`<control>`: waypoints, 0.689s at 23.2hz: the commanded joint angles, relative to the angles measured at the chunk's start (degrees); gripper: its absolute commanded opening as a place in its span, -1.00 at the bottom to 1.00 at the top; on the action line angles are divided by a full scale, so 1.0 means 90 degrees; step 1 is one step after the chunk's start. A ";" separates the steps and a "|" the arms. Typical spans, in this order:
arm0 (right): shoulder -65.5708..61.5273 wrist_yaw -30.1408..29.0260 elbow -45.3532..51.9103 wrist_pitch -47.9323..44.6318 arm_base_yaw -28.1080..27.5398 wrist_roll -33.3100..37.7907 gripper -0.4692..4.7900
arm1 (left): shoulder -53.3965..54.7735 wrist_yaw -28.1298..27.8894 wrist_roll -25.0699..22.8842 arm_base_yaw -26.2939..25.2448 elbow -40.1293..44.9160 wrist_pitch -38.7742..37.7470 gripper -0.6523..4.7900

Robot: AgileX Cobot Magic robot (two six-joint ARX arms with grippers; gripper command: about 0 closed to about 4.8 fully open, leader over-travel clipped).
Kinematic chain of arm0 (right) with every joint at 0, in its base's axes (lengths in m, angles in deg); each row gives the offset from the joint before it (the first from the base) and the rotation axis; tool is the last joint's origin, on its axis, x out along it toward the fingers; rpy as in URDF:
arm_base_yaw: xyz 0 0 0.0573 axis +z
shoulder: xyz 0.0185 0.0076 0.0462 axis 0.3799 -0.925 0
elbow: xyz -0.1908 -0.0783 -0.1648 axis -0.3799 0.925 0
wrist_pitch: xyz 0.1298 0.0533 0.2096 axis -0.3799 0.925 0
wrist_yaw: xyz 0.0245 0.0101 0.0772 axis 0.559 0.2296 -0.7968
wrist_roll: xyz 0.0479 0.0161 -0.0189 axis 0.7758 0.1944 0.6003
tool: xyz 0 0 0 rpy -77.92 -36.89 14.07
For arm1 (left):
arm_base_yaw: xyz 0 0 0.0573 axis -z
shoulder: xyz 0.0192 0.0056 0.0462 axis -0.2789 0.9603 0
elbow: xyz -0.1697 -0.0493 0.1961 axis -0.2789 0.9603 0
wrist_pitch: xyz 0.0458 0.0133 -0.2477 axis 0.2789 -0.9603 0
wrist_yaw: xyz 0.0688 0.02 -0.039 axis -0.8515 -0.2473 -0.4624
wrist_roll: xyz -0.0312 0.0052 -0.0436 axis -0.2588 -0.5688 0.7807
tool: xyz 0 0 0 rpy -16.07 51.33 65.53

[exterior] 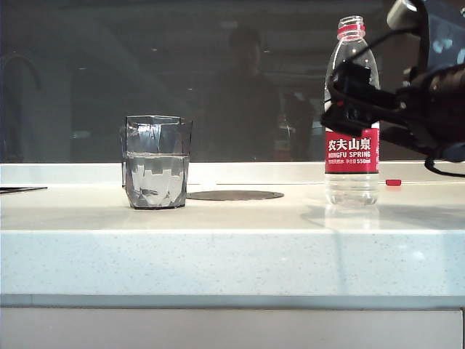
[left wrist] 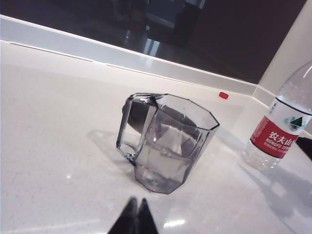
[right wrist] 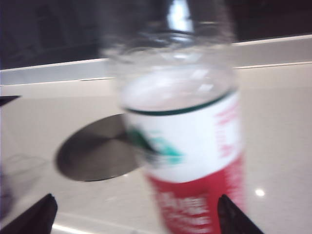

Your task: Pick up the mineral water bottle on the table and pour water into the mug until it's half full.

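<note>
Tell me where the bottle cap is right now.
In the exterior view the small red cap lies on the table at the right, near the back edge, just right of the upright, uncapped bottle.

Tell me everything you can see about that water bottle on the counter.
The mineral water bottle is tall, clear plastic, with a red neck ring, no cap on, and a white-and-red label bearing a green mountain logo. It stands upright on the white table, far to the right of the mug. Little water shows near its base. The right pincer is open, its fingers either side of the label, apparently not gripping.
</note>
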 commanded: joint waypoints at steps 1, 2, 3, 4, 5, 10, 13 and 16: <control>0.0187 0.0100 0.0000 -0.0114 0.0452 -0.0012 0.99 | -0.0002 -0.0019 0.0015 -0.0012 -0.0017 0.0027 -0.77; 0.0253 0.0272 0.0000 -0.0097 0.0634 -0.0015 0.99 | -0.0002 -0.0019 0.0015 -0.0012 -0.0017 0.0029 -0.77; 0.0333 0.0512 0.0002 -0.0078 0.0869 -0.0022 0.89 | -0.0002 -0.0022 0.0015 -0.0012 -0.0017 0.0032 -0.77; 0.0393 0.0646 0.0000 -0.0075 0.1066 -0.0032 0.70 | -0.0002 -0.0022 0.0015 -0.0012 -0.0017 0.0034 -0.77; 0.0464 0.0809 0.0000 -0.0075 0.1273 -0.0032 0.45 | -0.0002 -0.0022 0.0015 -0.0012 -0.0017 0.0032 -0.77; 0.0799 0.1037 0.0002 -0.0075 0.2062 -0.0073 -0.80 | -0.0002 -0.0022 0.0015 -0.0012 -0.0017 0.0032 -0.77; 0.0857 0.1005 0.0002 -0.0119 0.2387 -0.0187 -0.82 | -0.0002 -0.0022 0.0015 -0.0012 -0.0017 0.0032 -0.77; 0.0855 0.0993 0.0000 -0.0141 0.2616 -0.0194 -0.82 | -0.0002 -0.0022 0.0015 -0.0012 -0.0017 0.0032 -0.77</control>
